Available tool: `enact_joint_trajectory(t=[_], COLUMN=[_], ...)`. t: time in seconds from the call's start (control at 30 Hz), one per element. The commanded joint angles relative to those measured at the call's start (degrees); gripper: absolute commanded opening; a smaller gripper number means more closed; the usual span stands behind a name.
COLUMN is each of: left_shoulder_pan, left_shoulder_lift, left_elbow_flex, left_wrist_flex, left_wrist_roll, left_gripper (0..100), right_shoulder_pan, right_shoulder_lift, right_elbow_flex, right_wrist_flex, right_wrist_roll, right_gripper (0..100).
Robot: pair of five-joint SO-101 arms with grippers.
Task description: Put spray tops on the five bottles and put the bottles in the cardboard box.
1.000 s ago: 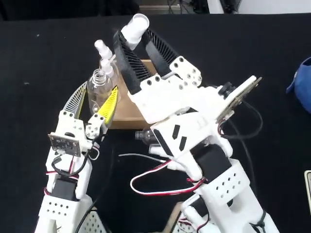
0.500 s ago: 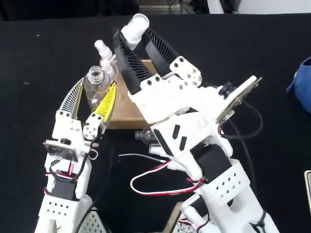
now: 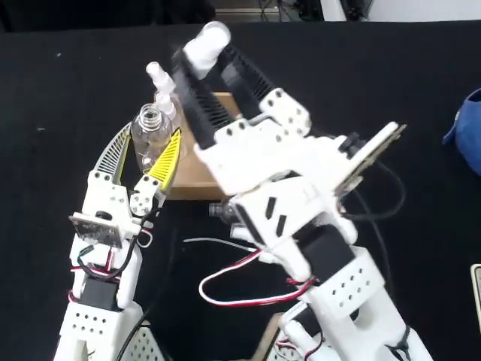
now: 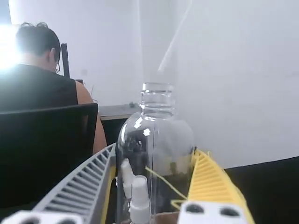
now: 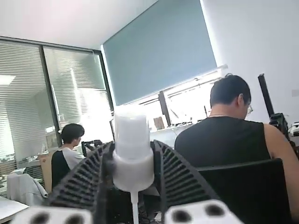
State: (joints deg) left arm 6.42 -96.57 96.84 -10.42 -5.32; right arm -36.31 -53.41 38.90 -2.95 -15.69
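Observation:
My left gripper (image 3: 149,147) is shut on a clear, uncapped bottle (image 3: 149,134), held upright above the left edge of the cardboard box (image 3: 194,169). In the left wrist view the bottle (image 4: 156,149) stands between the grey and yellow fingers (image 4: 209,184), neck open. My right gripper (image 3: 212,66) is shut on a white spray top (image 3: 204,43), raised above the box's far side; its dip tube hangs down in the right wrist view under the spray top (image 5: 132,154). A capped bottle (image 3: 161,84) stands just behind the held one.
Another clear bottle (image 3: 224,211) lies on the black table under the right arm. A white dip tube (image 3: 210,242) lies beside a red wire. A blue object (image 3: 467,134) sits at the right edge.
The left gripper has lifted the uncapped bottle a little. The right gripper with the spray top has swung slightly left.

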Motion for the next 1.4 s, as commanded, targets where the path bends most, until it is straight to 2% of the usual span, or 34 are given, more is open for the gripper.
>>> enact_joint_trajectory(t=[0.0,0.37,0.77,1.0,1.37], left_shoulder_pan=[0.5,0.4,0.5,0.5,0.4], left_shoulder_lift=[-1.0,-0.9,-0.9,-0.9,-0.9], left_elbow_flex=[1.0,1.0,1.0,1.0,1.0], left_wrist_flex=[-3.6,-1.6,-0.9,-0.9,-0.9], left_wrist_roll=[0.0,-0.1,0.0,0.0,-0.1], left_gripper=[3,3,3,3,3], right_shoulder_pan=[-2.7,-3.0,-2.8,3.1,0.5], right_shoulder_lift=[2.7,3.8,-5.1,-5.1,-4.9], right_elbow_flex=[0.0,-0.4,1.9,1.9,1.5], right_wrist_flex=[-3.4,-3.3,-3.3,-1.8,-0.2], right_wrist_roll=[-0.3,-0.3,-0.2,-0.2,-0.2], right_gripper=[1.1,1.1,1.1,1.1,1.1])
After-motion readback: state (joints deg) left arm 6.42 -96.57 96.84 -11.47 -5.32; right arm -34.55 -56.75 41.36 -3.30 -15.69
